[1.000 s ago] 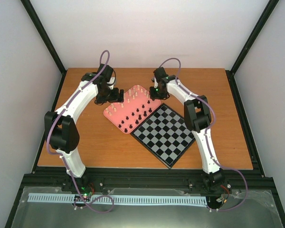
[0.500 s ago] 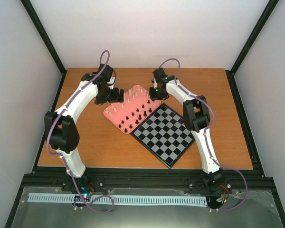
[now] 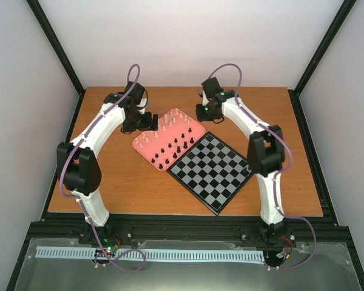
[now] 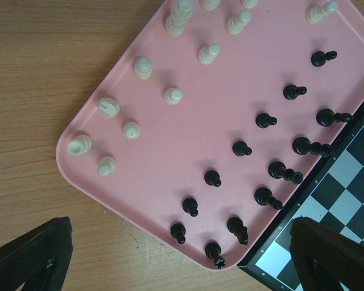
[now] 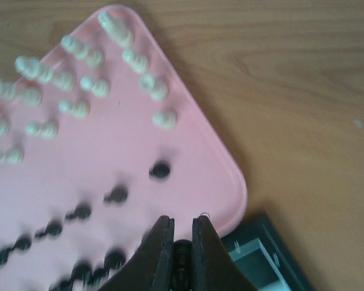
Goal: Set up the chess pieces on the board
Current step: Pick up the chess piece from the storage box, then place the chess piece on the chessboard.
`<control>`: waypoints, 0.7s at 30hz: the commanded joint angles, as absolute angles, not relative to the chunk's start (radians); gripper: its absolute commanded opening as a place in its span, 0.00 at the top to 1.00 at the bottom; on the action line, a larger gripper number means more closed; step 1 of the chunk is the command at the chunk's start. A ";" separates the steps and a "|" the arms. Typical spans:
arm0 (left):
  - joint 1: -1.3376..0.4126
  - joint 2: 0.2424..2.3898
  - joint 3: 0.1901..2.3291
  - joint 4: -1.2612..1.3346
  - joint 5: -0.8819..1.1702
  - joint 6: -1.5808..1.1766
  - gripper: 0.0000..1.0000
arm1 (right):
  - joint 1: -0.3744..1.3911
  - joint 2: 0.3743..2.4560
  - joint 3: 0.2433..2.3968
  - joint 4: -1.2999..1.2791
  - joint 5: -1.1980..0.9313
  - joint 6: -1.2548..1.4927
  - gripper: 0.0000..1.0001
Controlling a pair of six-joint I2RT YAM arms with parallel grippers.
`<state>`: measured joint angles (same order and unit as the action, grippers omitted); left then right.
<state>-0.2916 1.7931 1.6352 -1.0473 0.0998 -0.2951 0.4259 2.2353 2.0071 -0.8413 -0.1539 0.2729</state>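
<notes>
Chess pieces (image 4: 264, 120) stand on the pink tray (image 4: 170, 157) at the far-left edge of the board (image 3: 213, 171), my right tool (image 5: 182, 225) seems closed on a black piece (image 5: 182, 253), the left tool (image 4: 181, 242) is open, so next I must carry it to its square.

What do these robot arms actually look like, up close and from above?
Both the left arm and right arm have white links, bulky black joints and a looping purple cable. Their fingers are black wedges; a green light glows by the right wrist.
</notes>
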 commanded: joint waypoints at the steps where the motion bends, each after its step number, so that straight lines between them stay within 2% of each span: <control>1: -0.287 1.777 1.649 -1.049 0.093 -0.297 0.00 | 0.415 2.033 1.790 -0.834 -0.119 0.268 0.94; 10: -0.287 1.772 1.640 -1.042 0.099 -0.298 0.00 | 0.284 1.698 1.312 -0.807 -0.083 0.279 0.95; 21: -0.287 1.773 1.636 -1.042 0.103 -0.302 0.00 | 0.190 1.599 1.096 -0.787 -0.079 0.269 0.95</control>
